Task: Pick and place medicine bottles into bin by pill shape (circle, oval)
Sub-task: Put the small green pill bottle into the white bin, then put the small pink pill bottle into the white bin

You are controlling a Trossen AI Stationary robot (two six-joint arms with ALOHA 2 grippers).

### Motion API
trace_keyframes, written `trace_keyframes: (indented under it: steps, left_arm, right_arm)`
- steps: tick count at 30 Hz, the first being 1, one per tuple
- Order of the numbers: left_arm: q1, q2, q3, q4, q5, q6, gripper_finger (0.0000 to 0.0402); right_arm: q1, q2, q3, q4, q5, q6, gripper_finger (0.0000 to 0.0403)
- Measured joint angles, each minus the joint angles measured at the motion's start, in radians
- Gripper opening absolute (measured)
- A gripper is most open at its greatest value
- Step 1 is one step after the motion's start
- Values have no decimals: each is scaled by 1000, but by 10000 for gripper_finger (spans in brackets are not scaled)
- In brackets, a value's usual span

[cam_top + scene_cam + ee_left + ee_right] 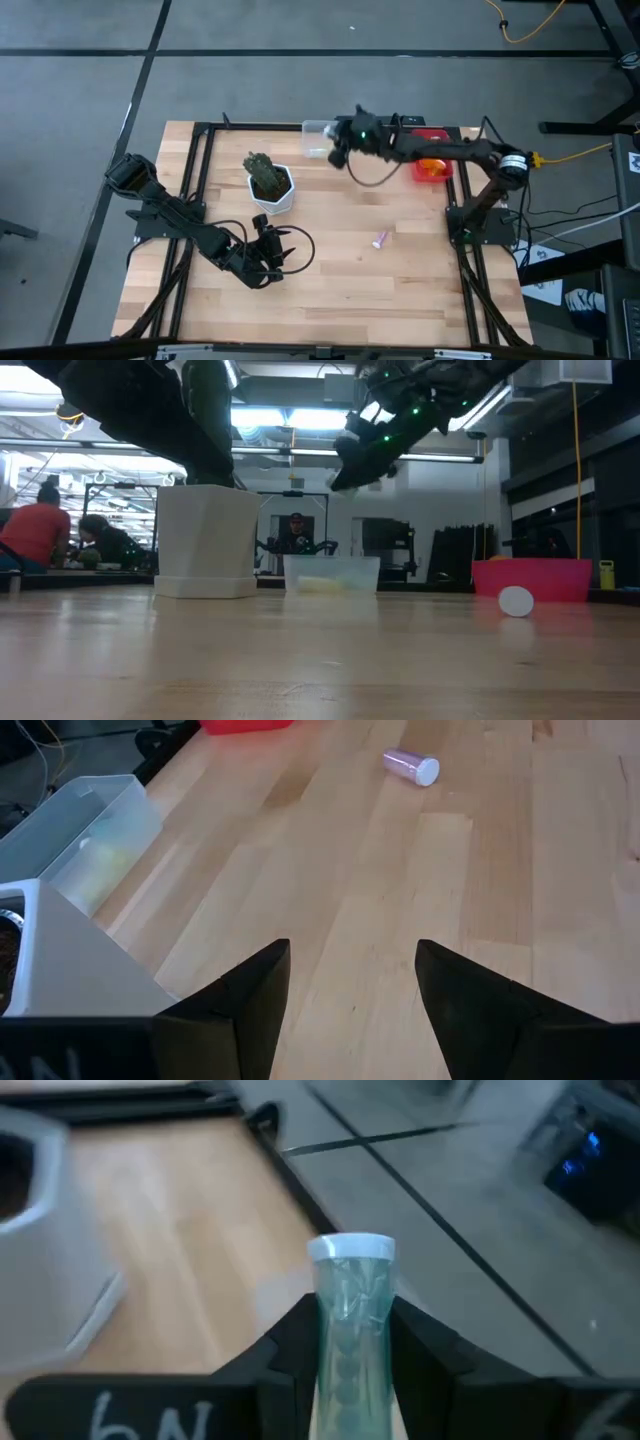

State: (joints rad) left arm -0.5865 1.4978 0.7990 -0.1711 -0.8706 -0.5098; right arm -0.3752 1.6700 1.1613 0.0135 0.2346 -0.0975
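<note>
Right wrist view: the right gripper (350, 1345) is closed on a green bottle (350, 1310), above the worktop's far edge (light, smooth, probably slippery); gripping mid-body seems safest. Left gripper (350, 985) waits open.

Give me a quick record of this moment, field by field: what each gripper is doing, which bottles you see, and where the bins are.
right gripper: shut on a green bottle, held above the table's far edge near the clear bin
left gripper: open, empty, waiting above the table, left of its middle
loose bottle: pink bottle lying on its side on the wood
red bin: far right, orange item inside
plant pot: white, left of centre
</note>
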Motion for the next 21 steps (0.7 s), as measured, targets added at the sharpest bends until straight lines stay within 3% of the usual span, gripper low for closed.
trace_keyframes:
  steps: [8,15,21]
  left_arm:
    - [0,0,0,0,0,-1,211]
    - [0,0,0,0,0,15,211]
    - [0,0,0,0,0,15,211]
  right_arm:
    - [-116,80,33,6,-182,143,129]
    - [-134,94,34,2,-203,149,201]
    - [-133,36,34,-90,-205,150,222]
